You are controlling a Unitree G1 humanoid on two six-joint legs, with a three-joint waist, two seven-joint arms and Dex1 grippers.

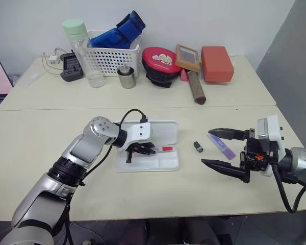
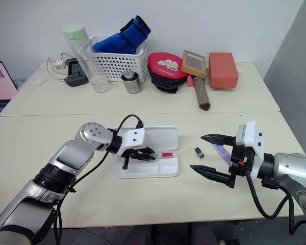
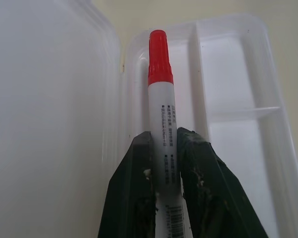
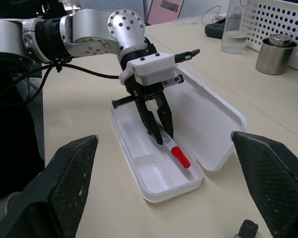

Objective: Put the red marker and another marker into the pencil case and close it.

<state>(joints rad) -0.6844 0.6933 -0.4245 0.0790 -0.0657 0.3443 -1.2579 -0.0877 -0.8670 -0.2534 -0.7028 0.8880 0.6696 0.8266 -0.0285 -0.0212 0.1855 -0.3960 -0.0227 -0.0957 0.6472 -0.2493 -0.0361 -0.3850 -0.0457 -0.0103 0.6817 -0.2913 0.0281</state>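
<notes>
— Left wrist view first: what do we have between the two black fingers [image 3: 196, 173]?
— We see the slim white-barrelled red marker [image 3: 161, 104] with its red cap, pinched by the barrel. The left gripper [image 1: 144, 149] is clamped on it, cap pointing right, over the near tray of the flat white plastic pencil case [image 1: 169, 164].
— Is the marker lying in the tray yet?
— We cannot tell whether it touches the tray floor; it sits low above the long compartment beside the hinge.
— And the case itself?
— We see it open on the cream table [image 1: 35, 148], lid [image 1: 166, 131] laid back on the far side.
— Where is the other marker?
— We find the short purple-and-lavender marker [image 1: 220, 146] on the table right of the case, with a small dark grey stub [image 1: 198, 147] between them.
— And our right gripper [image 1: 222, 150]?
— We see its fingers spread wide, holding nothing, one finger on each side of the purple marker's near end but above it.
</notes>
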